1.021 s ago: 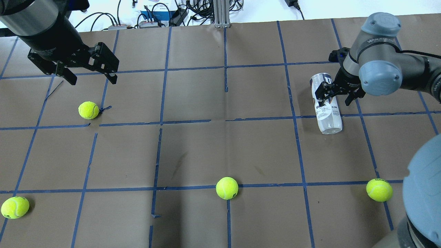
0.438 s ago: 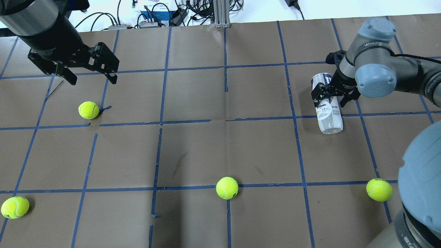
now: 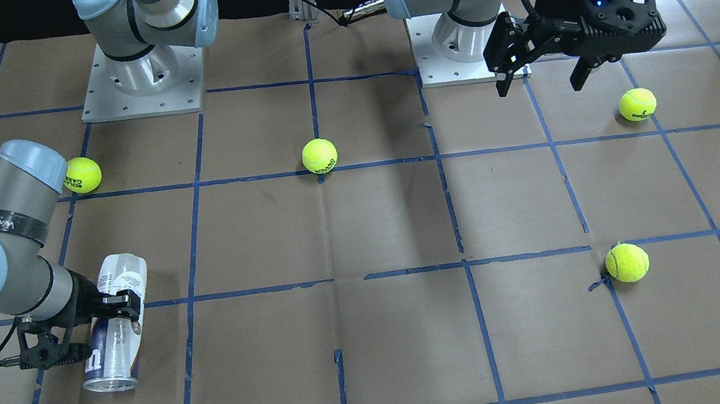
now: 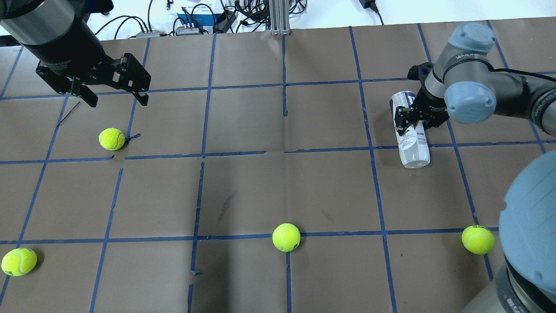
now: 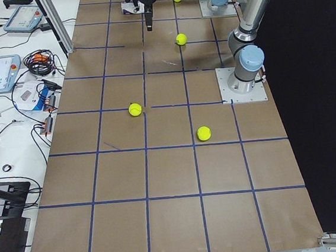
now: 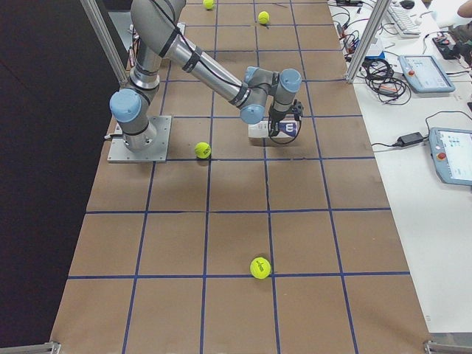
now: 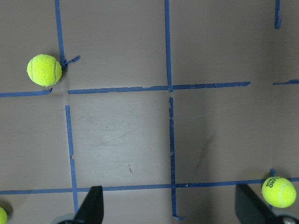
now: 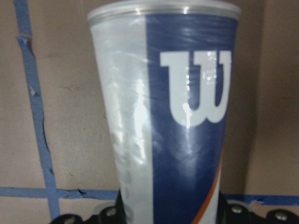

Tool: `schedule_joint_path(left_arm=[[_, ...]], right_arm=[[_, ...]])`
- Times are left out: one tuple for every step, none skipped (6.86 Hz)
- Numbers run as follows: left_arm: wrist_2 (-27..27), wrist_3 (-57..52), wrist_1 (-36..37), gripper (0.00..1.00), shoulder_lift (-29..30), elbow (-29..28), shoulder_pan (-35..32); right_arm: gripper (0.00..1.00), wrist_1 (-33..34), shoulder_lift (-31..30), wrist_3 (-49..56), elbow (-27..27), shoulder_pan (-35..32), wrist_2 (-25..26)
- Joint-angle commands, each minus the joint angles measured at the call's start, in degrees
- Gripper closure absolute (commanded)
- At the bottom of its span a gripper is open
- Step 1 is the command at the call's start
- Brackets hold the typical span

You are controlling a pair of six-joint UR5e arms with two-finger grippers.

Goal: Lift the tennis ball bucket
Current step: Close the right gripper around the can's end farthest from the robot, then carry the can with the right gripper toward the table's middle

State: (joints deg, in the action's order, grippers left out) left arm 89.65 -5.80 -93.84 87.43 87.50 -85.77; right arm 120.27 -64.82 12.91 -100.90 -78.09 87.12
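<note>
One tennis ball bucket lying flat, clamped in right hand | left hand open

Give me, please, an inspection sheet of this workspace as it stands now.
Surface: table covered in brown paper with a blue tape grid.
Job's things: tennis ball bucket lies on its side on the table, not lifted.
Clutter: four tennis balls, scattered, all apart from the bucket.
Grippers: right gripper straddles the bucket, firmness of grip cannot be told; left gripper hovers empty, jaws open.
Cables: cords beyond the far edge.
Surroundings: control tablets on a side bench.
</note>
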Motion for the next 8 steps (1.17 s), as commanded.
schedule_joint_path(left_arm=[[0.0, 0.0, 0.1, 0.00, 0.0, 0.0, 0.0], [0.0, 0.0, 0.0, 0.00, 0.0, 0.0, 0.0], [0.0, -0.1, 0.1, 0.00, -0.1, 0.1, 0.1], [0.0, -0.1, 0.1, 0.00, -0.1, 0.0, 0.0], [0.0, -0.1, 0.1, 0.00, 0.0, 0.0, 0.1], [0.0, -0.1, 0.1, 0.00, 0.0, 0.1, 0.1], [-0.1, -0.1, 0.1, 0.00, 0.0, 0.0, 0.1], [0.0, -0.1, 0.1, 0.00, 0.0, 0.1, 0.1]], right_arm=[[0.44, -1.0, -1.1, 5.4, 3.3, -6.9, 0.7], [0.44, -0.8, -2.0, 11.5, 5.1, -11.6, 0.7], [0.44, 0.6, -2.1, 17.5, 7.4, -16.5, 0.8], [0.41, 1.5, -1.5, 26.8, 10.0, -20.1, 0.8], [0.40, 2.9, -0.8, 33.3, 10.8, -21.9, 1.2], [0.40, 6.3, 0.1, 42.2, 10.9, -23.3, 1.9], [0.39, 10.2, 2.7, 49.9, 11.7, -23.9, 1.9], [0.39, 11.6, 4.9, 52.5, 12.9, -25.4, 1.9]])
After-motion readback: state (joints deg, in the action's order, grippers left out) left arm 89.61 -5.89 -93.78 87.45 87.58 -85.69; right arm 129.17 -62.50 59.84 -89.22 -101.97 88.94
